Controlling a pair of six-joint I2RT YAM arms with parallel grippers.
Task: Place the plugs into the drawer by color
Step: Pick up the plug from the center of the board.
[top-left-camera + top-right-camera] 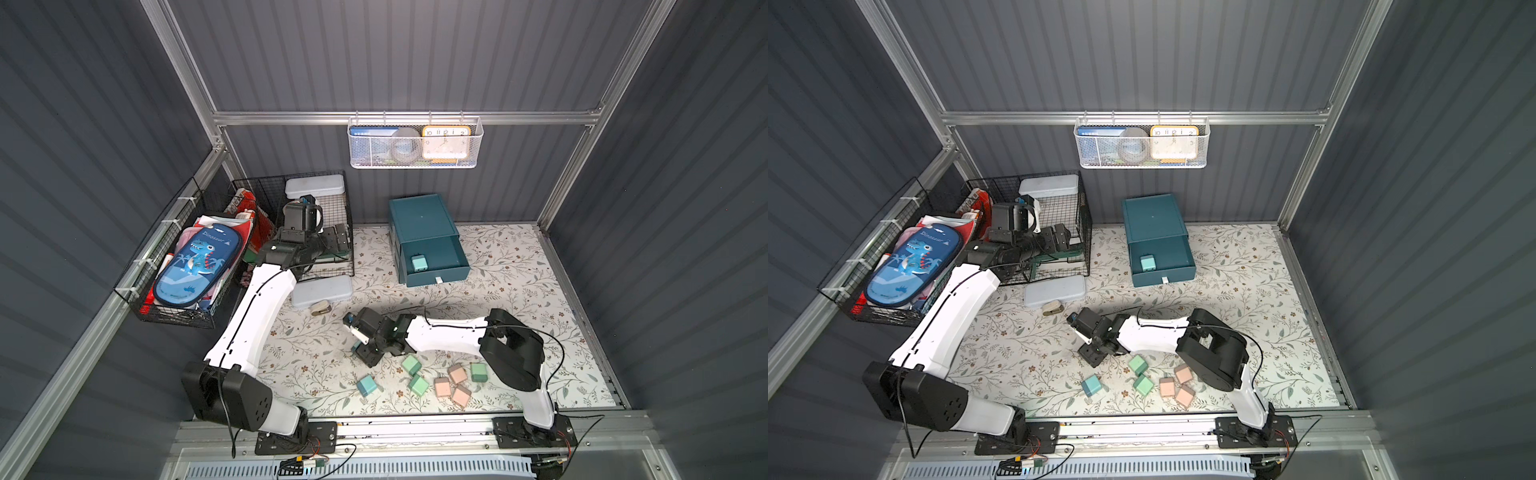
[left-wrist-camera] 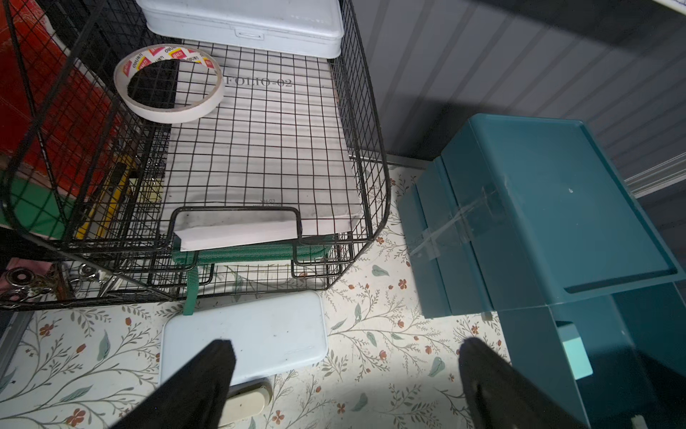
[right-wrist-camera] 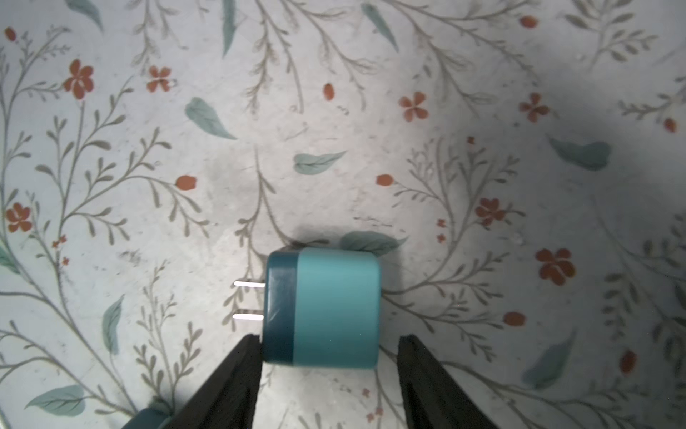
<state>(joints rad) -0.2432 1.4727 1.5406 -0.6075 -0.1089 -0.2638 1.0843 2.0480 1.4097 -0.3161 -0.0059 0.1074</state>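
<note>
Black fingers [image 3: 234, 382] of the right gripper [image 3: 330, 338] stand part open astride a pastel blue cube-shaped plug [image 3: 334, 308] lying on the floral mat [image 3: 334, 111], one hard by its dark pronged end, the other clear, so an off-centre close could twist it loose short of the open drawer [image 1: 444, 249] of the dark teal cabinet [image 1: 417, 216], while the left gripper [image 2: 345, 353] gapes wide and empty.

the teal cabinet [image 1: 419, 218] stands at the back of the mat [image 1: 519, 291] with one drawer [image 1: 451, 272] pulled out. a blue plug [image 1: 417, 263] sits in its front left corner. a second blue plug [image 3: 323, 308] lies on the mat (prongs pointing sideways). a third blue plug [image 1: 366, 385] lies near the front edge, with three green plugs [image 1: 411, 365] and three pink plugs [image 1: 457, 373] clustered beside it.
</note>
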